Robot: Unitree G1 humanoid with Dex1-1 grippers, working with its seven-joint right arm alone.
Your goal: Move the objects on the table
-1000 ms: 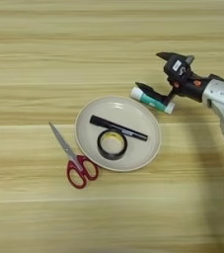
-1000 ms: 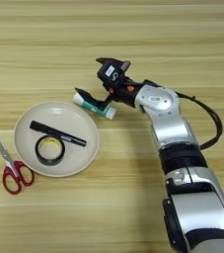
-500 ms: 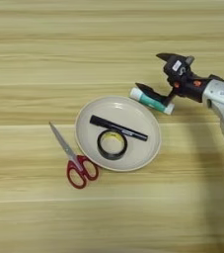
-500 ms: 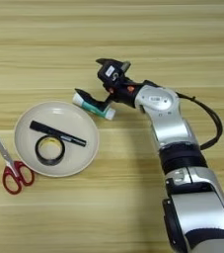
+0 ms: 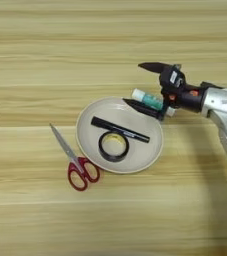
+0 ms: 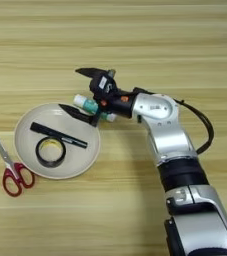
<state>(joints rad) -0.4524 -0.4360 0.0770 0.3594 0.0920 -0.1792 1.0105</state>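
Wood-grain table (image 5: 45, 60), round plate (image 5: 87, 141) with slim marker (image 5: 119, 129), tape ring (image 5: 114, 146); hand (image 6: 79, 89) open above glue stick (image 6: 85, 103).

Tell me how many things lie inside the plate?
2. The marker pen lies across the middle of the plate; the ring of tape lies just below it. Nothing seems hidden.

The wood-grain table (image 5: 45, 60) carries a beige plate (image 5: 87, 145), red-handled scissors (image 5: 75, 162) and a glue stick (image 5: 147, 98)
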